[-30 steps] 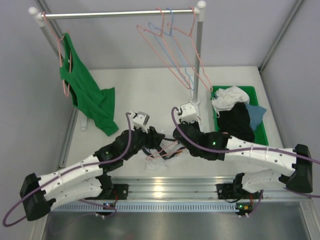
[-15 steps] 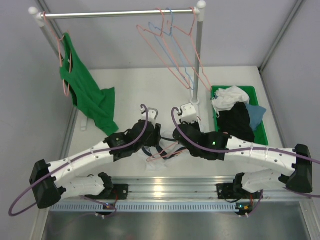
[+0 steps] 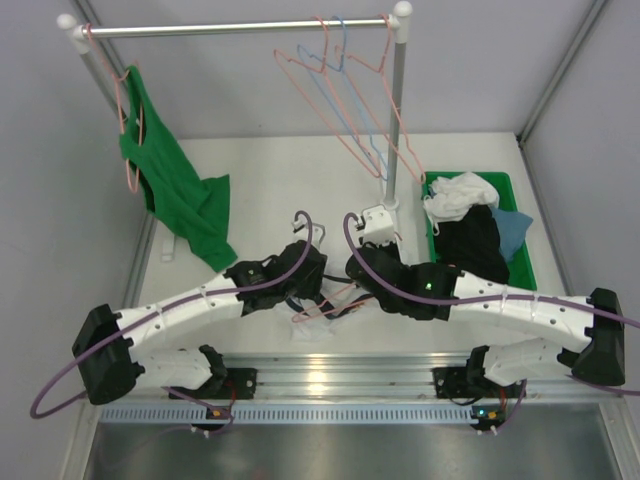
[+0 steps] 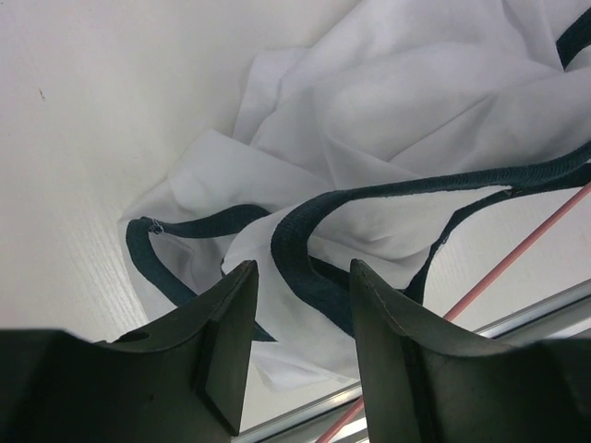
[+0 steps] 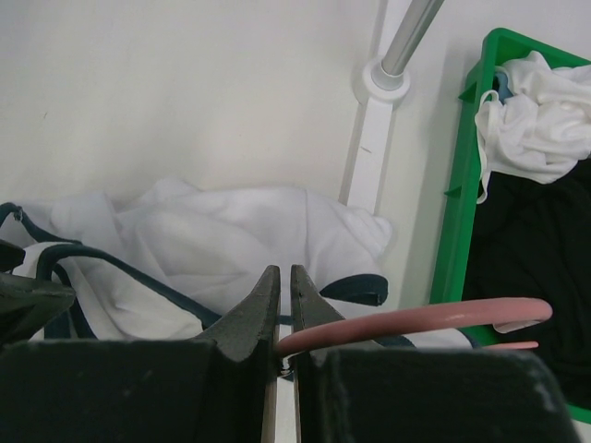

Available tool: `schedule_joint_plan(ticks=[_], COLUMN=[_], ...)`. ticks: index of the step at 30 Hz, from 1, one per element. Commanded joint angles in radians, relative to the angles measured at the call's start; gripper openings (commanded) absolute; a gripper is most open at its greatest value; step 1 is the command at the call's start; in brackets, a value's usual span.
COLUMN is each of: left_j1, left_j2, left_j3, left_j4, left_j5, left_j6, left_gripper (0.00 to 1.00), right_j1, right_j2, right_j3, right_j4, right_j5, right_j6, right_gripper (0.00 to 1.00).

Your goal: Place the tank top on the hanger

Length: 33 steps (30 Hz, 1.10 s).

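The white tank top with navy trim (image 4: 406,111) is seen crumpled at centre frame, under the left gripper (image 4: 303,277), whose jaws are parted and empty. Being limp, light cloth, it is judged best taken by a navy strap. The thin salmon-pink wire hanger (image 5: 416,318) is clamped by the right gripper (image 5: 284,277).

Tank top (image 5: 231,240) left of bin (image 5: 459,212)

You have a matte white bench (image 3: 270,170) boxed in by plain pale grey walls (image 3: 480,70), with a silver metal clothes rail (image 3: 230,27) standing across its far side.
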Motion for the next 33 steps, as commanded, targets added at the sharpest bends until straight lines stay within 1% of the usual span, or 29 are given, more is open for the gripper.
schedule_joint_plan(ticks=[1,5,11,14,16,19,20,23,33], left_j1=[-0.001,-0.001,-0.001,-0.001,-0.001,-0.001,-0.001,-0.001,0.000], left_j2=[0.002,0.019,0.030,0.024,0.018,-0.002,-0.011,-0.037,-0.148], left_j3=[0.014,0.009,0.003,0.003,0.003,0.001,0.000,-0.015,-0.078], left_j4=[0.017,0.026,0.025,0.022,0.017,0.005,-0.001,-0.012,-0.050], left_j5=[0.003,-0.011,-0.025,-0.031,-0.036,-0.043,-0.045,-0.049,-0.045], left_j6=[-0.015,-0.012,-0.018,-0.019,-0.021,-0.021,-0.023,-0.021,-0.036], left_gripper=[0.49,0.48,0.39,0.29,0.19,0.12,0.08,0.00,0.00], right_j1=[0.019,0.020,0.020,0.020,0.020,0.020,0.020,0.017,-0.013], right_j2=[0.003,0.009,0.007,0.008,0.012,0.021,0.026,0.041,0.081], right_j3=[0.056,0.063,0.067,0.072,0.075,0.084,0.092,0.113,0.159], right_j4=[-0.007,-0.018,-0.034,-0.038,-0.046,-0.067,-0.075,-0.110,-0.204], right_j5=[0.029,0.032,0.043,0.044,0.049,0.064,0.077,0.101,0.130], right_j6=[0.011,0.016,0.023,0.025,0.032,0.048,0.052,0.083,0.164], right_gripper=[0.00,0.00,0.00,0.00,0.00,0.00,0.00,0.00,0.00])
